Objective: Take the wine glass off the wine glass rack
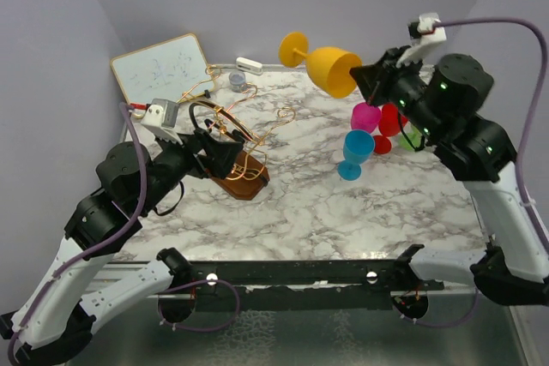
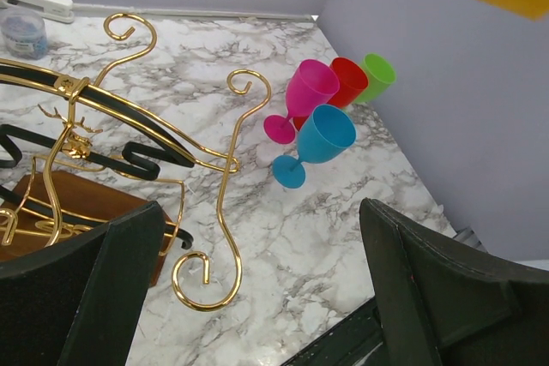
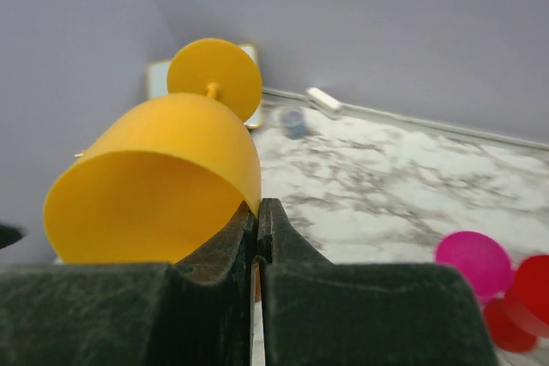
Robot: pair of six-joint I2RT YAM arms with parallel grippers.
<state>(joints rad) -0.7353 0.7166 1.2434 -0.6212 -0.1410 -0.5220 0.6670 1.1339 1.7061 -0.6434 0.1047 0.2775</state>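
Yellow wine glass (image 1: 333, 69) pinched by right gripper (image 1: 365, 83); rack (image 1: 247, 183) base partly hidden.

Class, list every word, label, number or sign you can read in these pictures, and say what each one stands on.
No text here can be read.
The whiteboard: faint marks only, too small to read.
The small blue tub: any label is too blurred to read.
The rack: a gold deer figure, no lettering.
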